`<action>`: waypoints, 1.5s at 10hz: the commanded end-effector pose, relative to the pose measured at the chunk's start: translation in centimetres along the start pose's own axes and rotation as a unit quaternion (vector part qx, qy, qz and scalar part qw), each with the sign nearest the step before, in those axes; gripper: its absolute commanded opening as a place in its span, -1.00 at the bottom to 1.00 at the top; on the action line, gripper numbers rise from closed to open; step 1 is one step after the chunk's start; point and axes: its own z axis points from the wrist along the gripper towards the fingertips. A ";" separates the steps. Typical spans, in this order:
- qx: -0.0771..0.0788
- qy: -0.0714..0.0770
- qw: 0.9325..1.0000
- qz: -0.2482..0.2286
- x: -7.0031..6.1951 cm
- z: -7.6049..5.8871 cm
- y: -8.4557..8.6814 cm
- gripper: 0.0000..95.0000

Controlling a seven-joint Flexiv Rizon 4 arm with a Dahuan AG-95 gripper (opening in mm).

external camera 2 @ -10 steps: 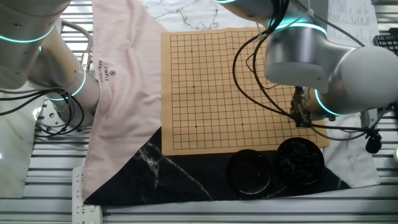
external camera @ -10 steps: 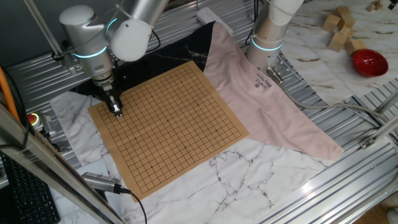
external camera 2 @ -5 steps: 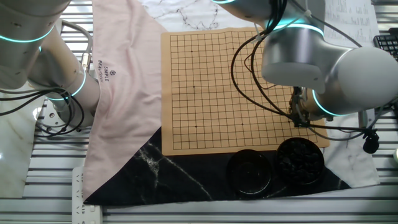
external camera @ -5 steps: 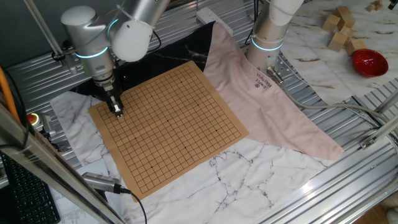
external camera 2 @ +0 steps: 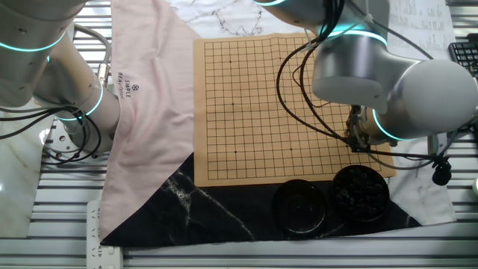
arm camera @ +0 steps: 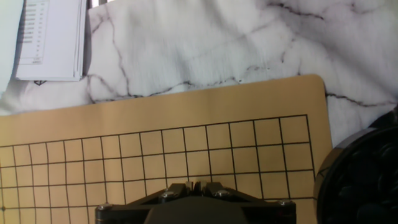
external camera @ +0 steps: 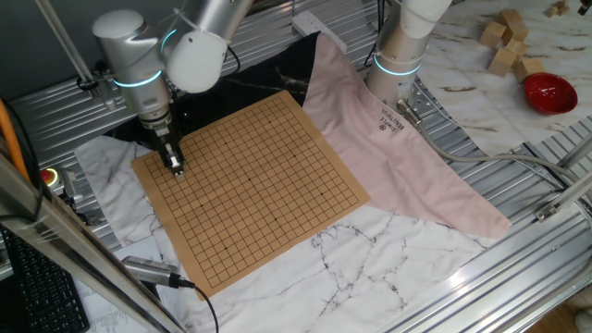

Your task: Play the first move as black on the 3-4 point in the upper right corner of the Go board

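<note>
Wooden Go board [external camera: 250, 190] lies bare; the gripper [external camera: 175, 169] hovers low over one corner. From the other side, black stones fill a bowl [external camera 2: 361, 193] nearby. Hand view: fingers look pinched together, maybe on a small, slippery stone — I cannot tell.

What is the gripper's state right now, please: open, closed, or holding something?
Gripper: fingertips close together just above the Go board near its corner; whether a stone sits between them cannot be told.

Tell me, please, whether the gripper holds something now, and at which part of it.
It cannot be told. The gripper is low over the Go board near its corner, fingertips close together, but no stone shows between them in any view.
</note>
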 end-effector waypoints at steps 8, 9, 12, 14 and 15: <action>0.002 0.006 1.000 -0.007 0.3 -0.3 -0.2 -0.60; 0.002 0.008 1.000 -0.012 0.4 -0.6 -0.5 -0.60; 0.003 0.014 1.000 -0.020 0.6 -1.3 -1.1 -0.60; 0.006 0.018 0.999 -0.025 0.5 -2.0 -1.4 -0.60; 0.022 0.026 0.999 -0.024 0.0 -2.6 -1.5 -0.60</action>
